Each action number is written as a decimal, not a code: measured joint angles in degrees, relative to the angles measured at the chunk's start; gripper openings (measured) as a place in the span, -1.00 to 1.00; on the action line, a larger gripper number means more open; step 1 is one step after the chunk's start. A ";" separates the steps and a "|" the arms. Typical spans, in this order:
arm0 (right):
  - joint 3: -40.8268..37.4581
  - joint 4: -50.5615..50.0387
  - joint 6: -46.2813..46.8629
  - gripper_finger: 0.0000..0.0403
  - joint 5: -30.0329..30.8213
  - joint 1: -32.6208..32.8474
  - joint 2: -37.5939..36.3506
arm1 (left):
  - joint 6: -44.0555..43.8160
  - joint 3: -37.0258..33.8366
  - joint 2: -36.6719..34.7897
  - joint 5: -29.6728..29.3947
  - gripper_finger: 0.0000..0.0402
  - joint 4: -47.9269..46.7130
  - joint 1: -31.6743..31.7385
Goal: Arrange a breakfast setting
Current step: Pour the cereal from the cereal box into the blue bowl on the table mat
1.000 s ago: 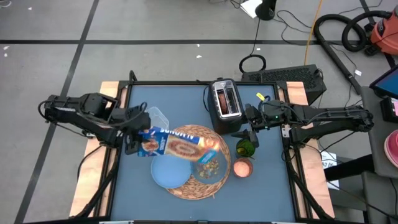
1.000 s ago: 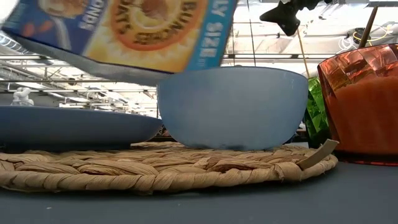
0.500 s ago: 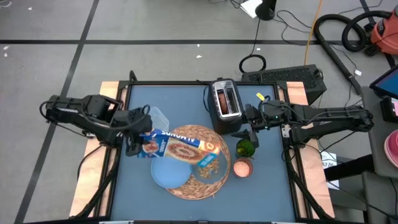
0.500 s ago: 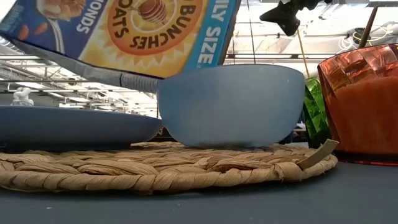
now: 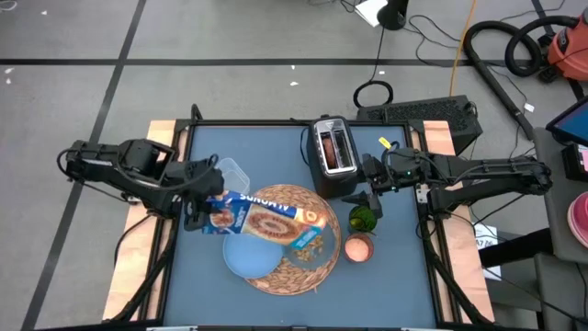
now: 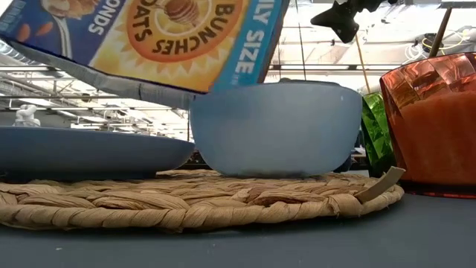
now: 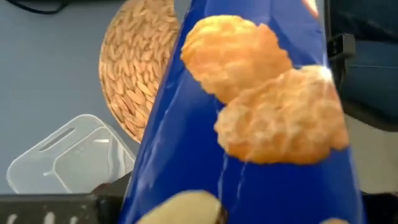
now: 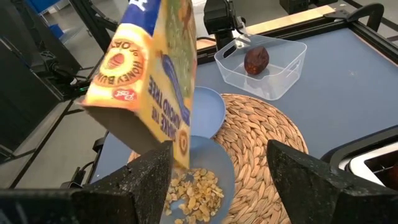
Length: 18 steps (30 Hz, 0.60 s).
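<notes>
A tilted blue-and-yellow cereal box [image 5: 262, 219] hangs over the round straw mat [image 5: 323, 267], with my left gripper [image 5: 204, 213] shut on its left end. Its lower, open end is above the bowl [image 8: 205, 180], which holds tan cereal [image 8: 196, 190] and stands on the mat beside the light-blue plate [image 5: 246, 257]. The orange-pink cup [image 5: 358, 248] stands just right of the mat. A dark-red fruit [image 8: 256, 60] lies in the clear tub [image 8: 264, 71]. My right gripper [image 8: 219, 155] hovers open, to the right of the mat, holding nothing. My left gripper holds the cereal box by its closed end [image 5: 214, 216], the one away from the bowl, coming from the table's left and slanting down. The box is lifted clear and tilted, its open end [image 8: 177, 149] lowest, just over the bowl. The box hides the fingertips in the wrist view.
The black-and-silver toaster [image 5: 333, 152] stands at the far middle, close to my right gripper. A green object [image 5: 363, 219] sits between the toaster and the cup. The clear tub [image 5: 230, 175] is on the left, behind the box. Bare blue table lies along the near edge.
The cereal box has rocked a little in my left gripper above the bowl: a second ago it showed blurred in the low view, and now more of its printed face shows. Both arms have kept their places.
</notes>
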 joint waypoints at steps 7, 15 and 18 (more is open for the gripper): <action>0.00 0.00 0.02 0.26 0.00 0.00 0.00 | 0.91 0.00 -0.02 0.54 -0.03 1.92 -0.18; 0.00 0.00 0.01 0.26 0.00 -0.01 0.00 | 0.40 0.00 -2.15 -1.94 -0.03 2.01 -0.08; 0.00 0.00 0.00 0.26 0.00 0.00 0.00 | 0.16 0.00 -2.41 -2.12 -0.03 2.05 -0.08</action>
